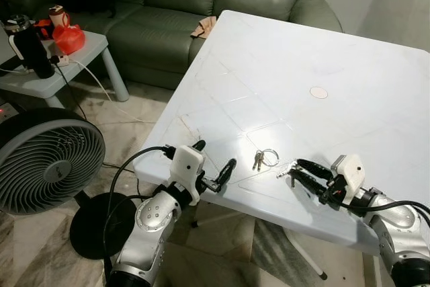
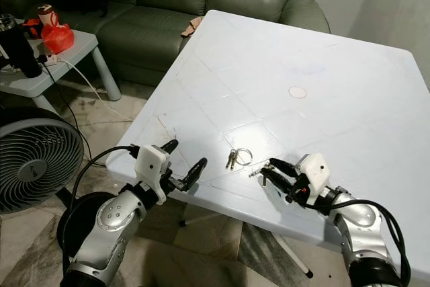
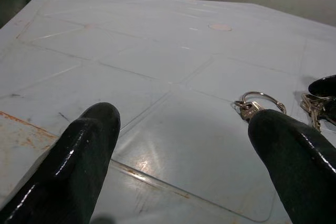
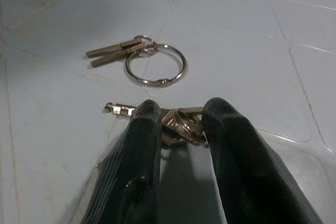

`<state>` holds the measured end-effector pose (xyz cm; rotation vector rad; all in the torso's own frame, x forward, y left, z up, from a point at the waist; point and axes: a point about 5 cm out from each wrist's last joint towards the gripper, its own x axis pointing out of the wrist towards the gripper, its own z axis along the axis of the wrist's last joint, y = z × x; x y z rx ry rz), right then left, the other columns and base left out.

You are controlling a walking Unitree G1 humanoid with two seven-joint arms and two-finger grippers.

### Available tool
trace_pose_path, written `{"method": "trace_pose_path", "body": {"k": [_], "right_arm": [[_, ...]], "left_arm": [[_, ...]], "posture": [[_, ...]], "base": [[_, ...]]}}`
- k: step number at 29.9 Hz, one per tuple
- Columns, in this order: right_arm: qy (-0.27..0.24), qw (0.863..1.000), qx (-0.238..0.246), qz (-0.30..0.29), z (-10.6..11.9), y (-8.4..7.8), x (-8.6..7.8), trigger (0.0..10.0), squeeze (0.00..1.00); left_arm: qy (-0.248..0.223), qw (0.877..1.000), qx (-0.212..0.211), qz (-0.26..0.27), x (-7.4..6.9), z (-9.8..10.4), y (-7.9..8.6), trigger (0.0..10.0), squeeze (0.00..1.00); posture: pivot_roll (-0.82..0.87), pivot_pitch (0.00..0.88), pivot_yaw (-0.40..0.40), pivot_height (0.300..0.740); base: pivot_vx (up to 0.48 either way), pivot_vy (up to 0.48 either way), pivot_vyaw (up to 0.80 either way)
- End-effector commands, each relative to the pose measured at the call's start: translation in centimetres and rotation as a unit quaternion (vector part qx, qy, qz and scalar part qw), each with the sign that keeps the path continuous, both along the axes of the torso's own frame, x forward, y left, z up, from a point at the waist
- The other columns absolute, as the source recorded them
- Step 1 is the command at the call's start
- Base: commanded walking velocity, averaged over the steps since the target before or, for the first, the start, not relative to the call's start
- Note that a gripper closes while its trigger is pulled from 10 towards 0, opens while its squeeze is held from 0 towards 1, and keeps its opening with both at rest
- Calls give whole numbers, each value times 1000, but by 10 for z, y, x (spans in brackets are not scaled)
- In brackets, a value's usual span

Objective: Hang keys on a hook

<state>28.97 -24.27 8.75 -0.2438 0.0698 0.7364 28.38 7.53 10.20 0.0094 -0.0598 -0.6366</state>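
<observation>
Keys (image 4: 181, 127) pinched by right gripper (image 4: 181, 124) on table (image 1: 322, 52).

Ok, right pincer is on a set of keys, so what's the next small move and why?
Probably lift the right pincer straight up a little: its fingers are closed on one bunch of keys that lies low on the white table. The second key ring lies apart, so it should stay put.

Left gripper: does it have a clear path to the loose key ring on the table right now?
Probably yes. The left gripper is open at the table edge, facing the key ring with bare surface between; the right gripper holds another key bunch beside it.
</observation>
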Motion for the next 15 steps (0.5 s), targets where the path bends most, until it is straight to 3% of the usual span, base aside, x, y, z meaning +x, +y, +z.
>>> {"method": "trace_pose_path", "body": {"k": [1,3,4,5,6,7,8,9,11,12,13,14,15], "right_arm": [[-3,1000,-16,-8,0,-4,0,10000,0],[-4,1000,-13,-11,0,-5,0,10000,0],[-6,1000,-12,-15,0,-5,1,3255,0],[-8,1000,-11,-18,0,-6,1,3255,0],[-10,1000,-10,-18,1,-6,1,1059,0],[-11,1000,-11,-18,1,-7,1,1294,0],[-10,1000,-12,-20,1,-7,1,2902,0],[-11,1000,-10,-20,1,-7,1,3490,0],[-13,1000,-4,-17,2,-8,1,1490,0],[-14,1000,-4,-21,2,-9,1,1961,0],[-14,1000,-3,-23,2,-9,1,1294,0],[-15,1000,-2,-23,3,-9,2,0,0],[-15,1000,-2,-23,3,-9,2,0,0]], "left_arm": [[-5,1000,-1,-1,2,4,-1,10000,0],[-4,1000,-1,0,2,4,-1,10000,0],[-5,1000,-1,0,2,4,-1,10000,0],[-5,1000,-1,0,2,4,-1,10000,0],[-5,1000,-2,0,2,4,-1,10000,0],[-4,1000,-2,0,2,4,-1,10000,0],[-5,1000,-2,0,2,4,-1,10000,0],[-5,1000,-2,0,2,4,-1,10000,0],[-4,1000,-2,-1,2,4,-1,10000,0],[-5,1000,-2,-1,2,4,-1,10000,0],[-5,1000,-2,-2,1,4,-2,10000,0],[-5,1000,-2,-2,2,4,-2,10000,0],[-5,1000,-2,-2,2,5,-2,10000,0]], "posture": [[64,134,-38,740],[64,134,-38,740],[64,134,-38,740],[64,134,-38,740],[64,134,-38,740],[64,134,-38,740],[64,134,-38,740],[64,134,-38,740],[64,134,-38,740],[64,134,-38,740],[64,134,-38,740],[63,135,-38,740],[63,135,-38,740]], "base": [[0,0,0],[0,0,0],[0,0,0],[0,0,0],[0,0,0],[0,0,0],[0,0,0],[0,0,0],[0,0,0],[0,0,0],[0,0,0],[0,0,0],[0,0,0]]}}
